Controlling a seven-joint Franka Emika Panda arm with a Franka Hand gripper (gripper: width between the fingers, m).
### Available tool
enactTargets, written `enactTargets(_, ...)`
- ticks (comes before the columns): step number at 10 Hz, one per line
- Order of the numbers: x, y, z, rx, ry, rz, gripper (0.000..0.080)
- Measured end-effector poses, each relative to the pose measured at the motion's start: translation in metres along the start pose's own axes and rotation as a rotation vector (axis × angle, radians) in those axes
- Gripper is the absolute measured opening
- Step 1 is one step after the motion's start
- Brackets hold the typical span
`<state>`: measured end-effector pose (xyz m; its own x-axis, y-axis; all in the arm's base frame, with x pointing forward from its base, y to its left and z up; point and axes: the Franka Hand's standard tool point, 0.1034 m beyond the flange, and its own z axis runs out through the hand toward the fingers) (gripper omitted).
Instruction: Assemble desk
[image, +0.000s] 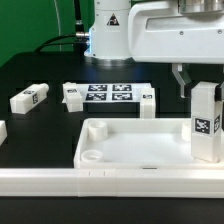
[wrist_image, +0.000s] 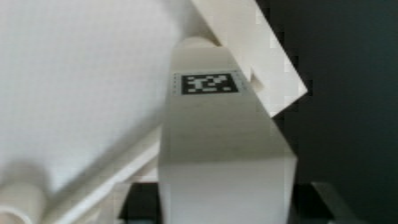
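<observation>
- At the exterior view's right, one white leg (image: 207, 120) is standing upright at the near right corner of the tabletop (image: 140, 140). Its black-and-white tag (image: 205, 127) is facing the camera. Its lower end is sitting at the raised rim there, and whether it is seated in a corner socket is not showing.
- Above it, the gripper (image: 197, 90) is hanging from the white arm (image: 175, 35) and pointing down, with its fingers reaching past the leg's top end.
- One pale grey finger (image: 181, 82) is showing just beside the leg, with a small dark pad near its tip. The other finger is partly showing at the exterior view's right edge.
- Seen from the wrist view, the leg is running lengthwise between two dark pads (wrist_image: 317, 198), which are sitting close against its sides. The tabletop's white floor is lying beside it.
- The jaws are clamping the leg.
- The tabletop is lying open side up on the black table (image: 50, 120), right behind the long low white rail (image: 60, 182). A round socket (image: 90, 157) is showing at its near left corner.
- A second leg (image: 30, 98) is lying on its side, well apart from the tabletop, toward the exterior view's left.
- A third leg (image: 2, 130) is poking in at that view's left edge.
- The marker board (image: 110, 95) is lying flat behind the tabletop.
</observation>
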<state>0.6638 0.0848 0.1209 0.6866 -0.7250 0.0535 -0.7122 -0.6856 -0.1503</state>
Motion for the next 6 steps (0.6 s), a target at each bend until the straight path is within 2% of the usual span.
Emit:
enactTargets(4,-0.0016,0.001,0.0003,0.006,-0.032,0.269,0.029)
enactTargets(6,-0.0017,0.0014,0.0009,0.006,-0.032,0.208,0.0318)
